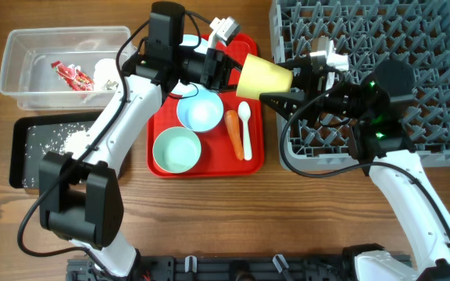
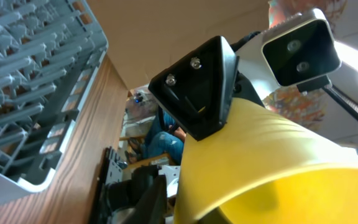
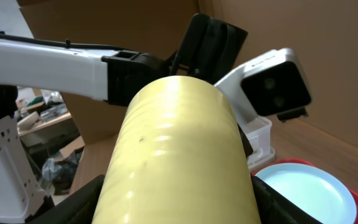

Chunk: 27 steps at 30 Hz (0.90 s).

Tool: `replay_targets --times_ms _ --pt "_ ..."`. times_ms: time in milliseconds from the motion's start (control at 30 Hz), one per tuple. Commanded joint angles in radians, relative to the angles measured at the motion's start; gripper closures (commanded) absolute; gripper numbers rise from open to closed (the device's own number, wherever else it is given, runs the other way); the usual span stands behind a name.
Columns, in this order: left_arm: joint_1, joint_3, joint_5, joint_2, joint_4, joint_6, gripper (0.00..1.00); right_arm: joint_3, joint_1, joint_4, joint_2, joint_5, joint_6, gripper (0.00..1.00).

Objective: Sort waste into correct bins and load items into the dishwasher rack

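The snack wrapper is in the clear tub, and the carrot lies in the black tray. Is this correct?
Not fully. The wrapper is in the clear tub, but the carrot lies on the red tray, beside the spoon, not in the black tray. The overhead view shows it.

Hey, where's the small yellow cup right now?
Overhead view: the small yellow plastic cup is in the air, sideways, between the left end effector and right end effector, over the right edge of the bright red tray, beside the grey pegged rack.
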Motion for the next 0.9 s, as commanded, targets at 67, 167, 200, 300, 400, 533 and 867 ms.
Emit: replay_targets --times_ms 67,167,200,300,400,533,867 --pt "0.029 0.008 0.024 -0.006 0.0 -0.018 0.81 0.021 -0.025 0.011 0.013 -0.035 -0.019 0.67" --pt "0.041 0.008 0.024 -0.006 0.0 -0.018 0.8 0.021 -0.063 0.011 0.013 -0.053 -0.012 0.68" --pt "0.045 0.008 0.024 -0.006 0.0 -0.014 0.79 0.021 -0.081 0.011 0.013 -0.061 -0.003 0.69" --pt "0.063 0.008 0.022 -0.006 0.0 -0.007 0.78 0.021 -0.134 0.011 0.013 -0.099 0.006 0.69" --pt "0.077 0.008 0.018 -0.006 0.004 -0.006 0.78 0.021 -0.179 0.01 0.013 -0.134 0.021 0.7" --pt "0.097 0.008 -0.013 -0.006 0.004 0.059 0.76 0.021 -0.22 0.01 0.013 -0.14 0.038 0.69" --pt "0.121 0.006 -0.404 -0.006 -0.006 0.099 0.75 0.021 -0.274 -0.14 0.013 -0.052 0.017 0.71"
